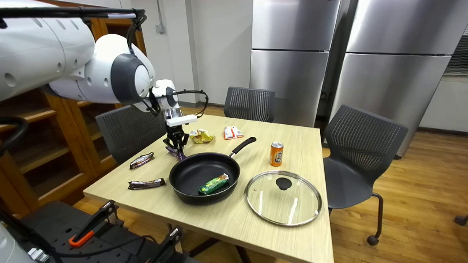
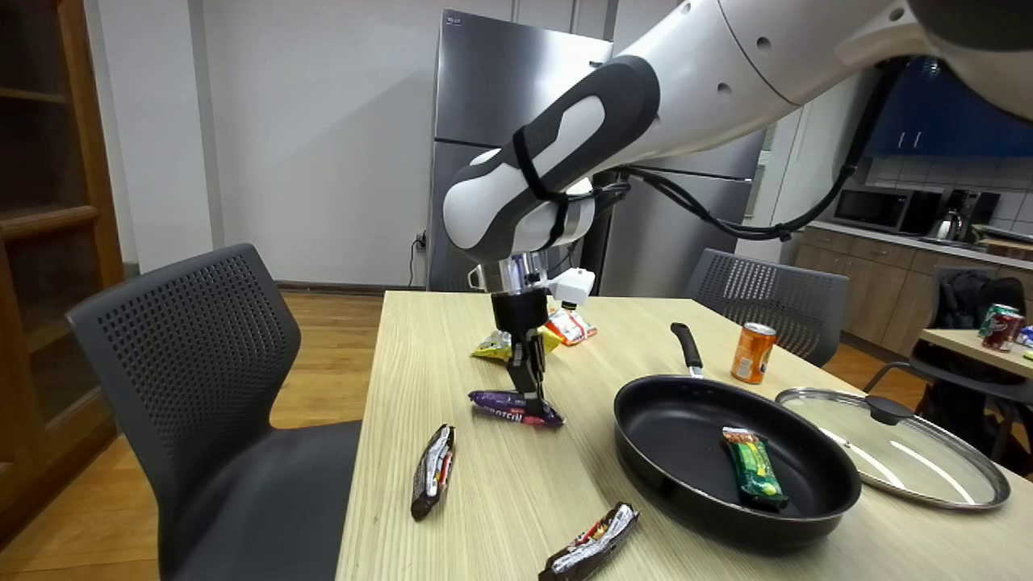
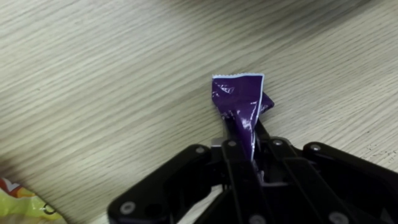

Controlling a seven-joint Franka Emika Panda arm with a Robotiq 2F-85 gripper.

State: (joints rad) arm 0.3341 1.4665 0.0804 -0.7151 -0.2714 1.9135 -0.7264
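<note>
Your purple protein bar (image 2: 499, 407) is lying on the table (image 1: 299, 146), pale wood grain, with the black pan (image 1: 199, 166) nearby and the glass lid (image 1: 270, 197) just beside that. Further out you've got dark gray chairs (image 1: 365, 142) around the edges, plank floor (image 1: 420, 182), a wooden cabinet (image 2: 89, 153) and a couple of stainless fridges (image 1: 289, 84). As for your gripper (image 2: 533, 401), it's right down over the bar and pinching it; in the wrist view, one purple end flares out past the fingertips.

Both exterior views are bright — glare streaks the lid (image 1: 276, 200). The wrist view is dimmer; the purple wrapper (image 3: 238, 95) glints.
</note>
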